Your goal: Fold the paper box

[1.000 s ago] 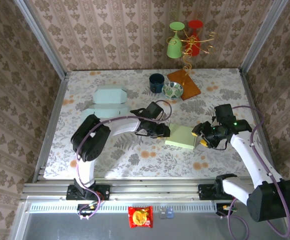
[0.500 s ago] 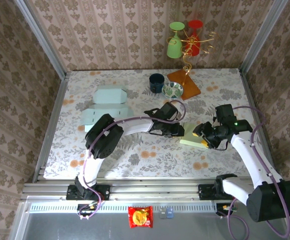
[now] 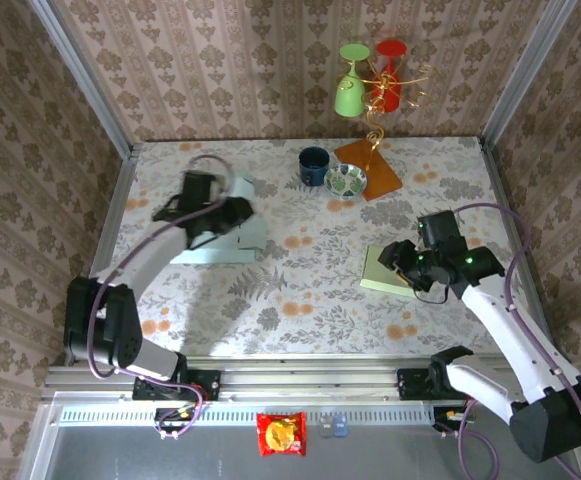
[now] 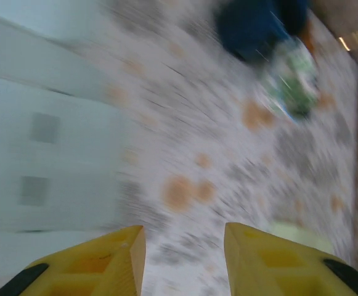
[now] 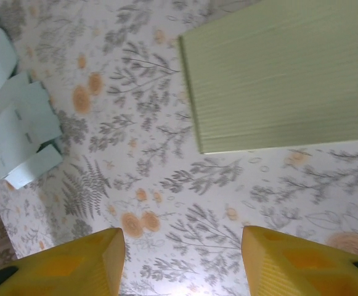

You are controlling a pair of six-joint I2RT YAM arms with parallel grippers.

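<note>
The left gripper (image 4: 185, 246), yellow fingers parted and empty, hung over the flat pale-blue paper box (image 3: 220, 250) at the left rear of the floral table (image 3: 300, 290), apparently poised to fold; the right gripper (image 5: 182, 253), likewise spread, hovered beside a pale-green rectangular card (image 5: 277, 74)

Lab test booth: wallpapered panels (image 3: 220, 60) in aluminium frame (image 3: 90, 82).

We see the floral table (image 3: 300, 290); green paper box (image 5: 283, 80) flat beyond the right fingers (image 5: 296, 265); pale blue blank (image 4: 43, 154) beyond the left fingers (image 4: 98, 262).
</note>
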